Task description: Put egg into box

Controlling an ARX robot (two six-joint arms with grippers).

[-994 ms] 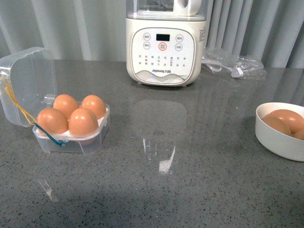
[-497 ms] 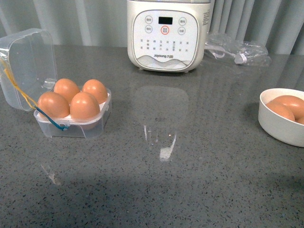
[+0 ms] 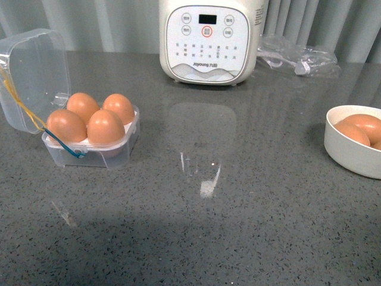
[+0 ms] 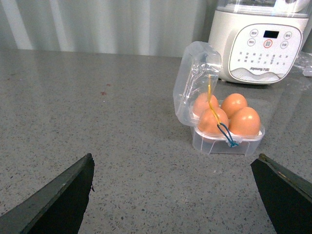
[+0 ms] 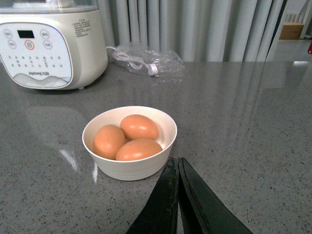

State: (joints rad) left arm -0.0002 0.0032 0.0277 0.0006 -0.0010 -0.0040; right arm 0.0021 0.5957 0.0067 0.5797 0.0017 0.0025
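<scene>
The box (image 3: 89,156) stands at the left of the table with its clear lid (image 3: 33,77) swung open. Several brown eggs such as this egg (image 3: 105,127) fill its slots, and yellow and blue loops hang at its front. In the left wrist view the box (image 4: 214,144) sits ahead of my left gripper (image 4: 175,158), which is open, well short of it and holding nothing. My right gripper (image 5: 176,161) is shut and empty, just beside a white bowl (image 5: 129,168) holding three more brown eggs (image 5: 139,126). Neither gripper shows in the front view.
A cream kitchen appliance (image 3: 208,42) stands at the back middle of the grey stone table (image 3: 208,226). A clear plastic bag with a cable (image 3: 300,59) lies to its right. The white bowl (image 3: 351,158) is at the right edge. Curtains hang behind.
The front view has tilted down a little, so the box, bowl and appliance sit higher in the frame. None of them has moved on the table.
</scene>
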